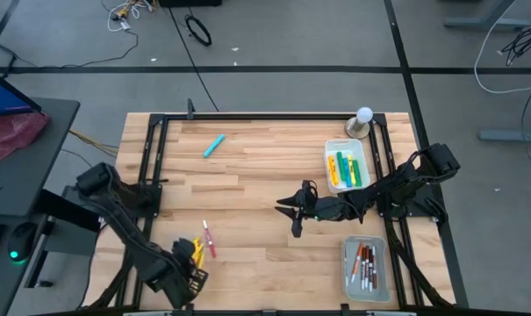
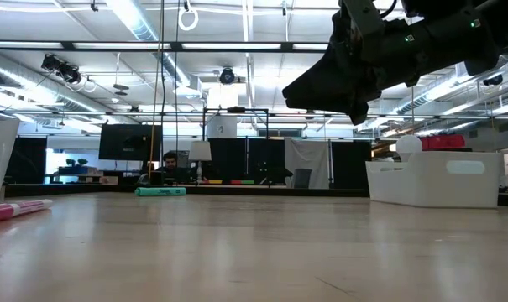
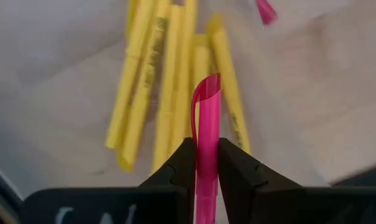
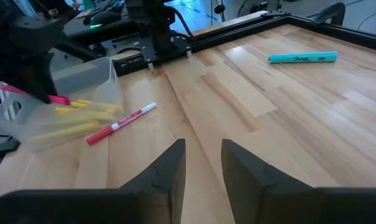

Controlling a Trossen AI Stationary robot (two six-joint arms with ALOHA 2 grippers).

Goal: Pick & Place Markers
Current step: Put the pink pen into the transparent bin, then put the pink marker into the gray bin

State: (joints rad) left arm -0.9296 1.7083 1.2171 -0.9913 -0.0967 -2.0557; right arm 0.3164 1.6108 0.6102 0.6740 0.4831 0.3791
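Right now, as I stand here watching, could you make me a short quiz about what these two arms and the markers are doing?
1. True or false: the left gripper is shut on a pink marker.
2. What colour are the markers lying in the tray below that gripper?
   A. green
   B. yellow
   C. white
3. Fill in: the light blue marker lies alone on the ____.

Key
1. True
2. B
3. table, far from both arms; the right gripper hovers open, empty, mid-table.

Your left gripper [image 1: 188, 268] sits at the table's [image 1: 256, 189] near-left corner, over a tray [image 4: 82, 99] of markers [image 3: 169, 93].
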